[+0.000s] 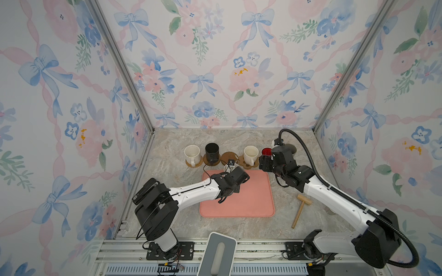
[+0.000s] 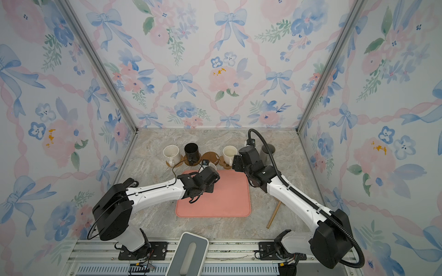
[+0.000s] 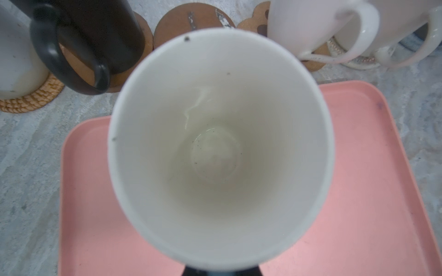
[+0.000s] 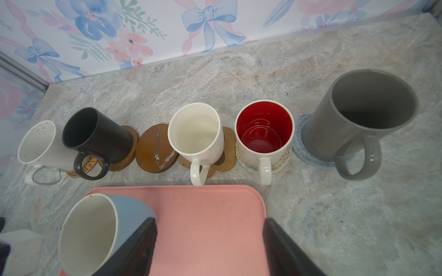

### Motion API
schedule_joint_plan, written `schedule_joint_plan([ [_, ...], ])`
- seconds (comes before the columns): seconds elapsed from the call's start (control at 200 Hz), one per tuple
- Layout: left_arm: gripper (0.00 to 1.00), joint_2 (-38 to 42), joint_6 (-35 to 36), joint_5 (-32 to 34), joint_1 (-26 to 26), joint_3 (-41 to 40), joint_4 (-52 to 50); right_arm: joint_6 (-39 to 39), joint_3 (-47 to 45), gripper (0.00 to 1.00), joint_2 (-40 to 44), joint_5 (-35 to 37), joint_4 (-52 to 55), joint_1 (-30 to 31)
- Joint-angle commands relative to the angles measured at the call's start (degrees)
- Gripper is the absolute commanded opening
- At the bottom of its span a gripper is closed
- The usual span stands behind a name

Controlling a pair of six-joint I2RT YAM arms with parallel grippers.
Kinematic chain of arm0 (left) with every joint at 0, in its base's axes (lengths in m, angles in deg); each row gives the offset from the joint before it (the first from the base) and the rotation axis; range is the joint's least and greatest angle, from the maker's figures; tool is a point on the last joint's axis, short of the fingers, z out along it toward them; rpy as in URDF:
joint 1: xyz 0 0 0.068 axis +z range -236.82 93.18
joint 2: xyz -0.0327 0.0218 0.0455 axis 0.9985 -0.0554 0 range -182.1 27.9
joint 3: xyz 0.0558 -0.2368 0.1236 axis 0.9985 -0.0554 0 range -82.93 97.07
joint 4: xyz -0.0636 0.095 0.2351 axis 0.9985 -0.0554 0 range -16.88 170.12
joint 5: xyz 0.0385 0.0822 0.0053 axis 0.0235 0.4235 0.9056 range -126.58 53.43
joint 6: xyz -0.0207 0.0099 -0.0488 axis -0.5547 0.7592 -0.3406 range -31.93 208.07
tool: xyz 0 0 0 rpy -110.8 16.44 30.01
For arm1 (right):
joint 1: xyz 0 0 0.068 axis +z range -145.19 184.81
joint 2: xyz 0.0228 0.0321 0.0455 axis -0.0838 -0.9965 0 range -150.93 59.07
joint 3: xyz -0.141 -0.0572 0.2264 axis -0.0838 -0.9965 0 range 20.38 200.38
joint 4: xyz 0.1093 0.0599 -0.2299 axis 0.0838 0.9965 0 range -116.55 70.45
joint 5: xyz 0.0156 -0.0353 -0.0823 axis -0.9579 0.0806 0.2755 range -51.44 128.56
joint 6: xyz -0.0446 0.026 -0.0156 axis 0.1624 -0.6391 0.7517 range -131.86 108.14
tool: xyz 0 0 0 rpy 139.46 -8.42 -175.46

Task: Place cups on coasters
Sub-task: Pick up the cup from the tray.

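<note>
The left gripper (image 1: 231, 164), clamped on the light-blue ceramic mug (image 4: 129, 210) at the pink rectangular tray's (image 4: 203, 203) far edge, probably next sets it on the bare brown round coaster (image 4: 155, 148); the right gripper (image 4: 210, 224) gapes empty.

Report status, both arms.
Left gripper shut on blue mug, at tray edge. Right gripper open, empty. Brown coaster free; black mug, cream mug flank it.

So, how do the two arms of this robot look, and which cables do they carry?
Both arms have white, rounded link shells and bulky black joint housings. The left arm carries a thin black cable that loops loose near its wrist. The right arm has a thick, ribbed black hose arching over it and running along its back. The jaws are black.
</note>
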Motion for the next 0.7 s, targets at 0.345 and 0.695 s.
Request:
schedule_joint_plan([
  [0.345,0.0,-2.8,6.6,3.4,4.5,9.7,1.9,0.2,-0.5,0.73,2.2,0.6,0.5,-0.8],
  [0.695,0.0,-6.8,10.1,2.1,8.3,13.8,3.6,0.6,-1.2,0.73,4.4,0.9,1.6,-1.5],
])
